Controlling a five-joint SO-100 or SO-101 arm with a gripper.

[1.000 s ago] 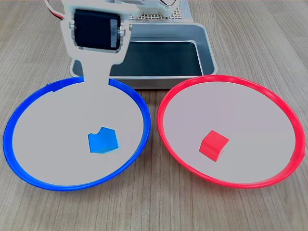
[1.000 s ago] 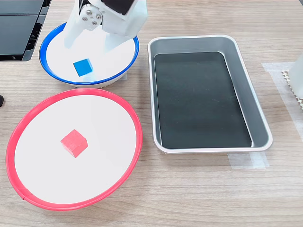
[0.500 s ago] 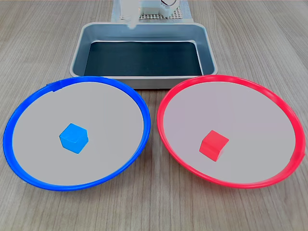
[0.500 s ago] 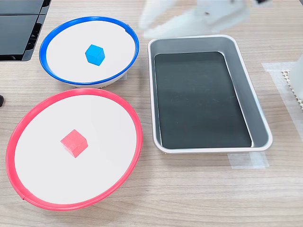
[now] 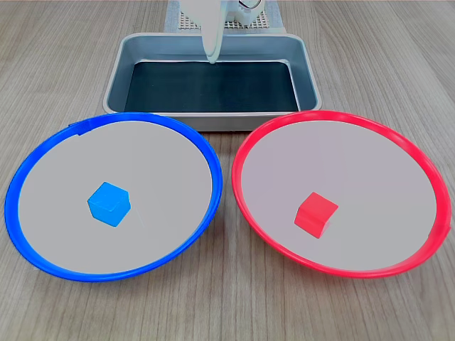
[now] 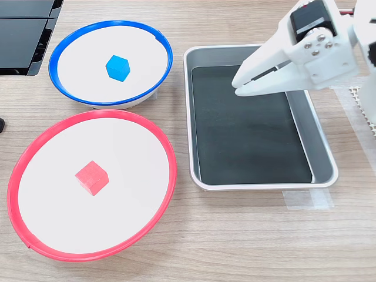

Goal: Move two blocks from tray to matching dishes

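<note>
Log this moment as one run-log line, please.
gripper: shut, empty, over tray | blue block: in blue dish | red block: in red dish | tray: no blocks

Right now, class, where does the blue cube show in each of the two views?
First exterior view: the blue cube lies left of centre, in the blue-rimmed dish.
Second exterior view: the blue cube lies upper left, in the same dish.
Shared landmark: the metal tray, holding no cube.

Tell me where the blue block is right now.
The blue block lies near the middle of the blue-rimmed dish, at the first exterior view's left, beside the red-rimmed dish and in front of the tray.
</note>
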